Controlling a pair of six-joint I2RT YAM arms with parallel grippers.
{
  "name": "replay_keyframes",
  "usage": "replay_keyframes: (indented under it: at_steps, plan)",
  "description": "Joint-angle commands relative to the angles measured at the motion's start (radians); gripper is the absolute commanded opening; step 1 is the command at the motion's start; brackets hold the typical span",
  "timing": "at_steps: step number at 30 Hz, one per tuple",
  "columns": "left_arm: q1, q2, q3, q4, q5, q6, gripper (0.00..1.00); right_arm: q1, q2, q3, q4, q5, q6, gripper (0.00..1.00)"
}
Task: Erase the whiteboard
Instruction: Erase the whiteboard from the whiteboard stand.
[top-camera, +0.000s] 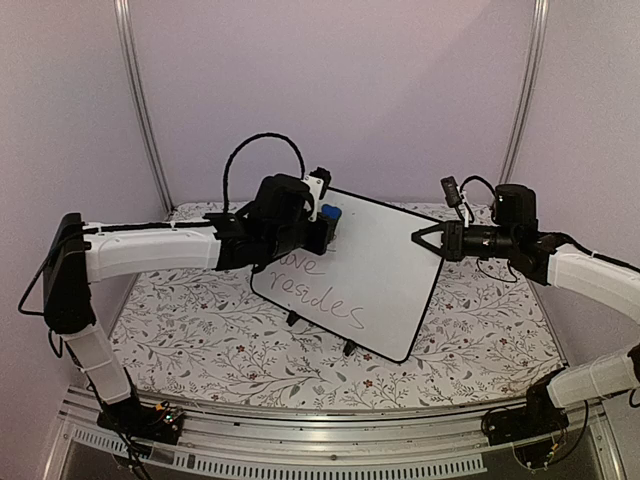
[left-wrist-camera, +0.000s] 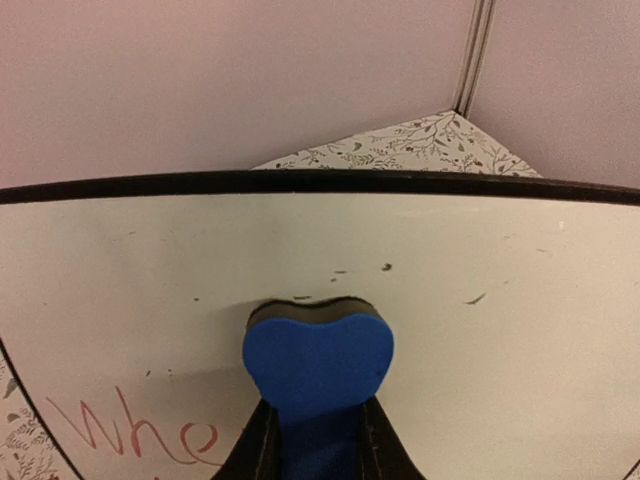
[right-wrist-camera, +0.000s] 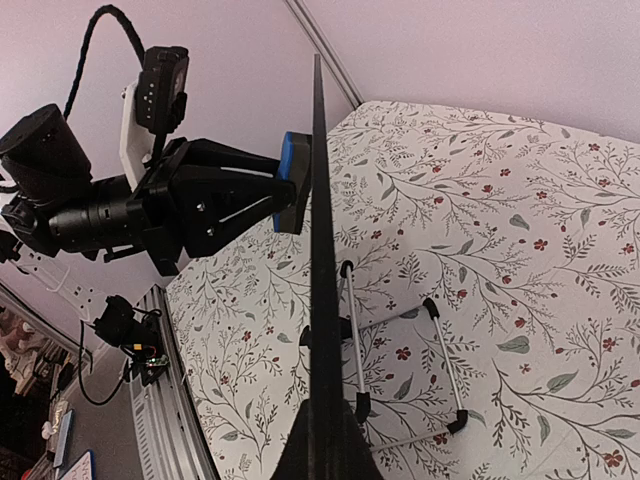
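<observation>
The whiteboard (top-camera: 380, 270) stands tilted on small black feet, with handwriting (top-camera: 318, 292) across its lower left. My left gripper (top-camera: 322, 226) is shut on a blue eraser (top-camera: 331, 214) whose dark pad lies flat against the board's upper left. In the left wrist view the eraser (left-wrist-camera: 318, 358) sits between the black fingers (left-wrist-camera: 262, 445), above red letters (left-wrist-camera: 140, 430) on the whiteboard (left-wrist-camera: 480, 270). My right gripper (top-camera: 420, 240) is shut on the board's right rim. The right wrist view shows the whiteboard (right-wrist-camera: 318, 250) edge-on, running out of my right gripper (right-wrist-camera: 325, 445), with the eraser (right-wrist-camera: 293, 180) against its left face.
A floral cloth (top-camera: 470, 330) covers the table. Behind the board, a wire stand (right-wrist-camera: 440, 350) props it up. Metal posts (top-camera: 140, 100) rise at the back corners. An aluminium rail (top-camera: 320, 440) runs along the near edge between the arm bases.
</observation>
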Motion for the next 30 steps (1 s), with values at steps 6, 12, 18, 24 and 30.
replay_keyframes:
  at_steps: [6,12,18,24,30]
  plan:
    - [0.112,-0.161,-0.112,-0.021,-0.021,-0.031,0.00,0.043,-0.002,0.010,-0.114,-0.065,-0.095,0.06]
    - [0.184,-0.284,-0.218,-0.016,0.004,-0.059,0.00,0.043,0.000,0.024,-0.124,-0.064,-0.093,0.13]
    - [0.213,-0.358,-0.297,-0.015,0.014,-0.078,0.00,0.043,-0.006,0.058,-0.166,-0.052,-0.092,0.20]
    - [0.225,-0.389,-0.321,-0.031,0.031,-0.075,0.00,0.044,-0.033,0.100,-0.242,-0.020,-0.099,0.36]
    - [0.229,-0.419,-0.303,-0.076,0.046,-0.053,0.00,0.043,-0.044,0.125,-0.317,0.008,-0.120,0.50]
